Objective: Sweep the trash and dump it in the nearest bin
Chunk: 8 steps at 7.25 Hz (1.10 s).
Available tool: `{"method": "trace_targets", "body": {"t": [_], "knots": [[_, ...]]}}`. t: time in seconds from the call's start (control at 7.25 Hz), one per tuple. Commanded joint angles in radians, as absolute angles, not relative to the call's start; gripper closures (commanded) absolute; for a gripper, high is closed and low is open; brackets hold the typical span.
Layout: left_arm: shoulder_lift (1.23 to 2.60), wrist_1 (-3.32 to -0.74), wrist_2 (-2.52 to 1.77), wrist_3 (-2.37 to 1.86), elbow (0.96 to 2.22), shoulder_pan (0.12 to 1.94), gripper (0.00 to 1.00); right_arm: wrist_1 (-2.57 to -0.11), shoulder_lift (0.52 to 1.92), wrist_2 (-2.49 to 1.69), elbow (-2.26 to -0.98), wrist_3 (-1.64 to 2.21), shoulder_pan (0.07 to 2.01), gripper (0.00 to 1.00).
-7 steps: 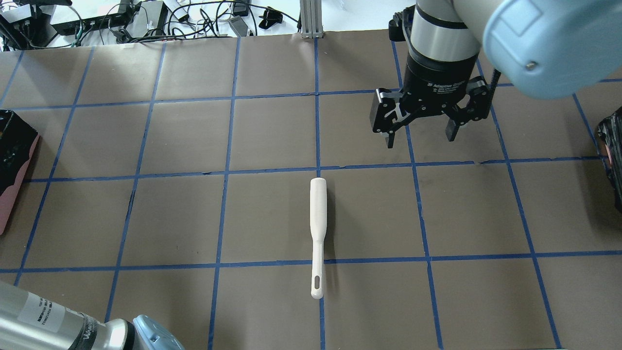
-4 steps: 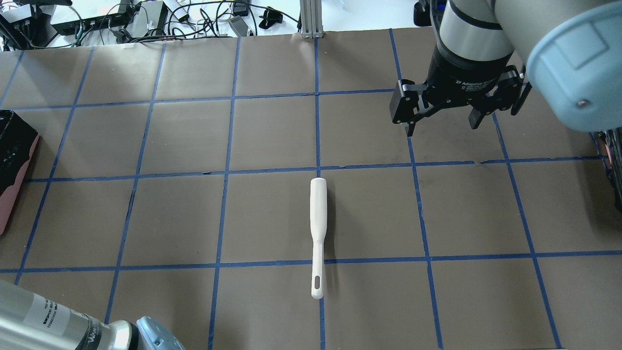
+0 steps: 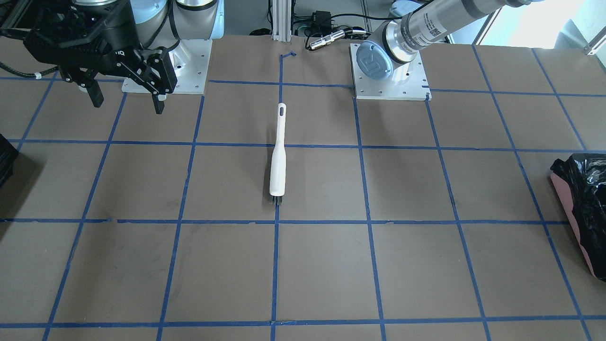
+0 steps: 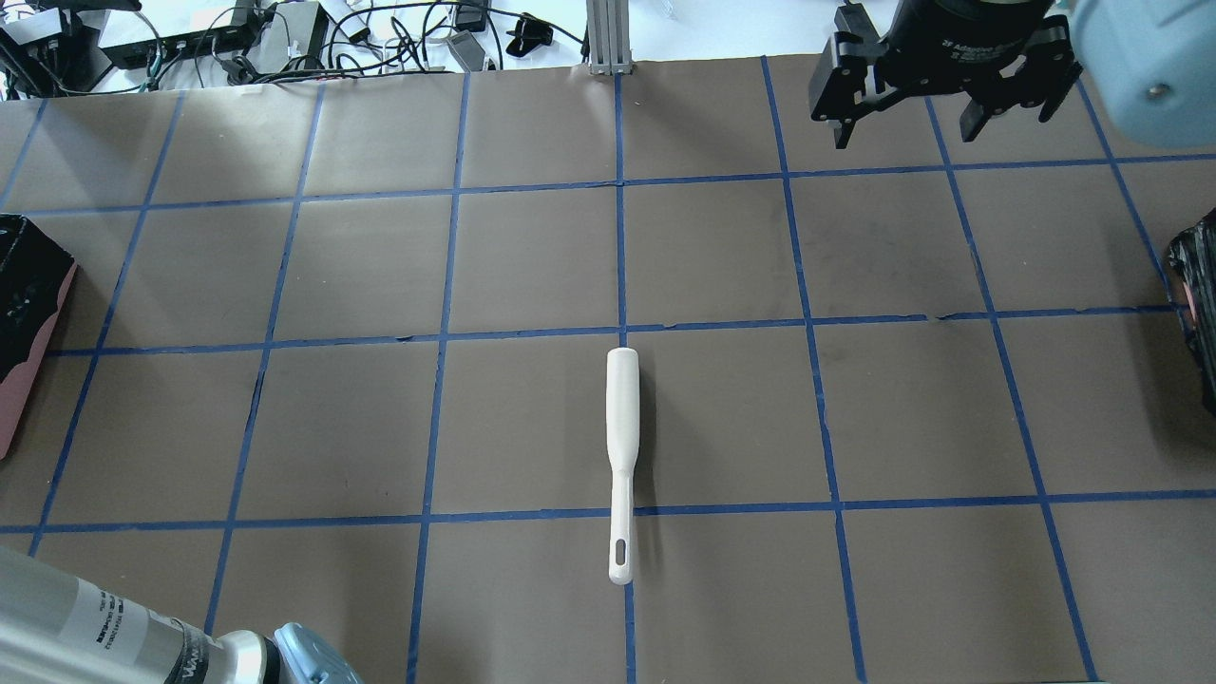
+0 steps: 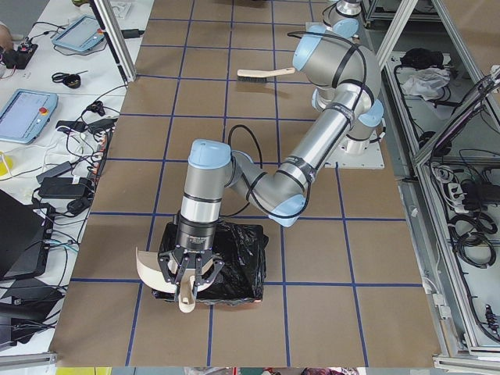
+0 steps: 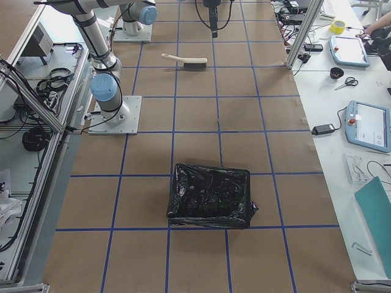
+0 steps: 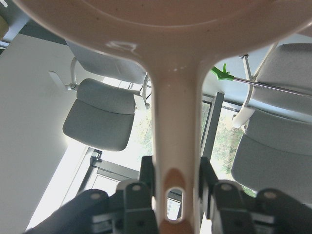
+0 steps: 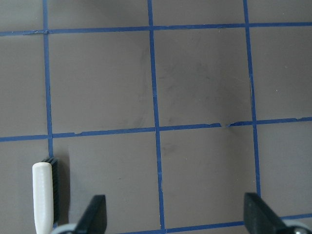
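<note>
Table (image 4: pixel 361 418): brown, blue tape grid. Pink bin (image 5: pixel 246 258) w/ black liner sits at its L end. L gripper (image 7: pixel 175 165) hangs over it, fingers clamped on dustpan (image 7: pixel 175 97) handle, pan apparently over bin's edge. R gripper (image 4: pixel 904 138) spread wide, empty, well apart from brush (image 4: pixel 622 418) lying mid-table.

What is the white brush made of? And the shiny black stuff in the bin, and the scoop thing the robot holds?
The brush looks like smooth matte white plastic, one even molded piece, with dark bristles. The bag looks like thin glossy plastic film: it crinkles and glints. The dustpan seems to be cream plastic, smooth with a soft sheen and a molded hang hole.
</note>
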<state>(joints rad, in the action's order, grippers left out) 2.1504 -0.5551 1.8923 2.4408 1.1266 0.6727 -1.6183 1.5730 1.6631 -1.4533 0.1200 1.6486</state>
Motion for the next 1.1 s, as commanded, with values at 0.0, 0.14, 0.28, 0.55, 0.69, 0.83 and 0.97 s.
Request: {"method": "trace_targets", "body": {"t": [0.0,0.14,0.28,0.55,0.69,0.83,0.97], "knots": [[2.093,-0.558,1.901,2.399,1.12,0.737,1.0,-1.602,1.554,1.579,-1.44,0.12,1.651,0.0],[2.074,-0.567,1.904,2.331,1.129,0.782,1.0,-1.598,1.555,1.583,-1.448,0.118,1.651,0.0],[2.075,-0.595,1.893,2.18,1.129,0.804,1.0,-1.573,1.558,1.591,-1.453,0.117,1.651,0.0],[2.062,-0.725,1.849,1.899,1.131,0.872,1.0,-1.508,1.562,1.602,-1.451,0.115,1.651,0.0],[2.065,-0.777,1.847,1.772,1.131,0.918,1.0,-1.508,1.562,1.603,-1.451,0.115,1.651,0.0],[2.065,-0.816,1.844,1.679,1.137,0.97,1.0,-1.508,1.562,1.601,-1.451,0.115,1.651,0.0],[2.054,-0.821,1.842,1.589,1.164,1.017,1.0,-1.506,1.562,1.601,-1.453,0.115,1.651,0.0]]}}
